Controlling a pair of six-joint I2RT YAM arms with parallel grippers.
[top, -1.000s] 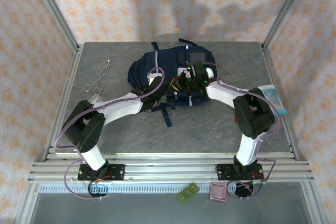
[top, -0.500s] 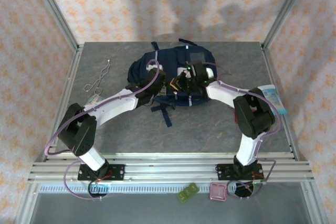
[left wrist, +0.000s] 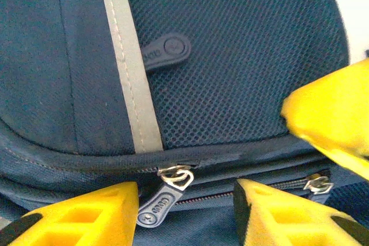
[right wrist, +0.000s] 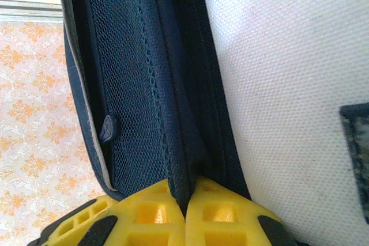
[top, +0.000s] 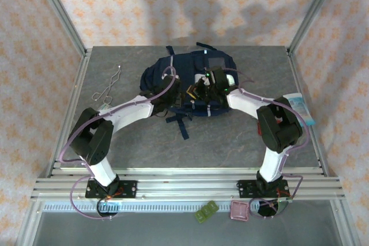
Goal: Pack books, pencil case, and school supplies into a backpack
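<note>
Two arms meet over the backpack (top: 190,76), which lies at the far centre of the table (top: 230,136). My right gripper (right wrist: 185,197) is clenched on a dark seam of the bag, with fabric pinched between its yellow pads. My left gripper (left wrist: 185,203) hangs with jaws parted, straddling a zip pull (left wrist: 164,197) that lies just beside one finger and is not yet grasped. As I judge it, the zip is the step in hand, though I cannot tell which way it has to run. The risk is that the tab is small and lies slanted, so closing jaws could catch only cloth or nudge it aside. A hard tug could also strip the seam from the right grip, and the soft bag would then slide rather than let the zip run.
</note>
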